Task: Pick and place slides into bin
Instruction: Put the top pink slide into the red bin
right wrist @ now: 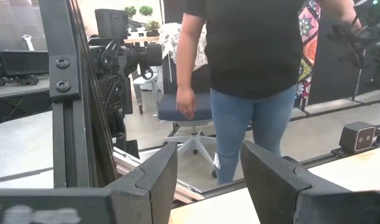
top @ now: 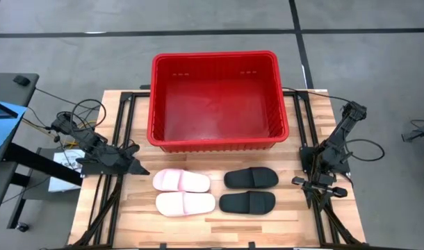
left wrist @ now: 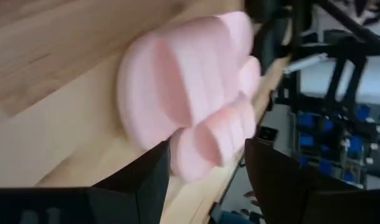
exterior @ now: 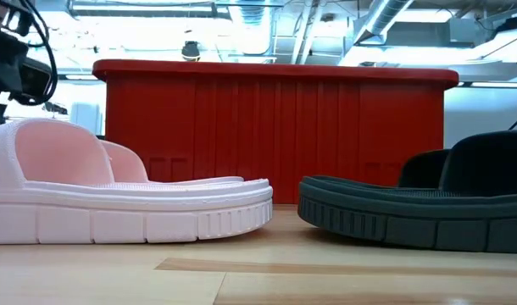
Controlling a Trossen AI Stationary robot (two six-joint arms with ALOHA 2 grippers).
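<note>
Occupying the bench's point(top: 128, 229) far middle, the red bin point(top: 215, 142) is seen empty. Four slides are laid near the front edge, heels toward each other: two pink slides point(top: 183, 192) on the left, two black slides point(top: 249, 189) on the right. The left gripper point(top: 144, 170) is held spread just beside the pink pair. The right gripper point(top: 300, 181), spread and empty, is parked at the right edge. A person point(right wrist: 252, 81) is seen beyond.

Right hand point(right wrist: 209, 177) sits with its fingers point(right wrist: 156, 174) apart, nothing between them. Past them at 12 o'clock a person point(right wrist: 252, 74) stands beside an office chair point(right wrist: 187, 109).
</note>
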